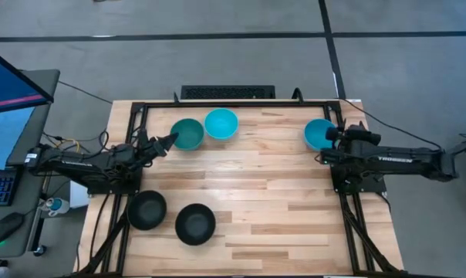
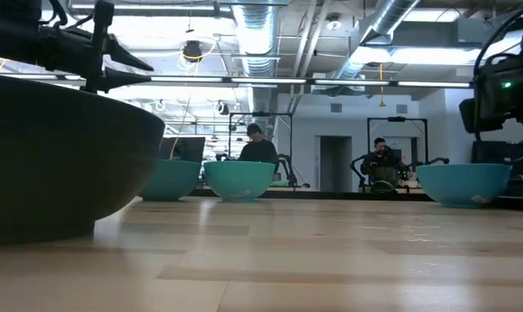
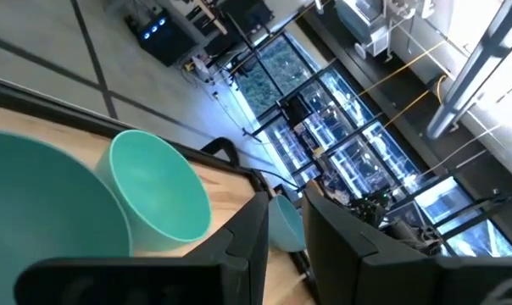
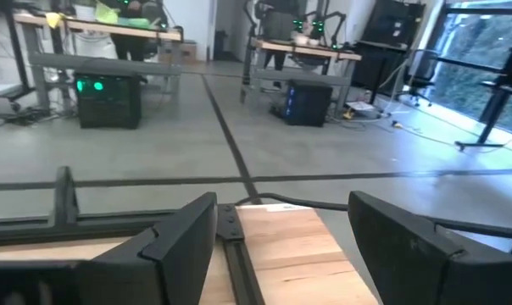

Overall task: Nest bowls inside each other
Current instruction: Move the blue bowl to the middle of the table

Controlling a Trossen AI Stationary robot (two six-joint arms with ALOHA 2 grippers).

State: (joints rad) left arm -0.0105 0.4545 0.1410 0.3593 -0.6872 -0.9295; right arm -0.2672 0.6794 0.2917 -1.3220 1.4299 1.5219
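Left end effector nearly closed beside teal bowl, right end effector open, over pale wooden table.

In the low view, a black bowl is cut off by the left edge and hides part of a teal bowl; two distant people are too small to make out.

The right arm bears small white lettering reading "TROSSEN".
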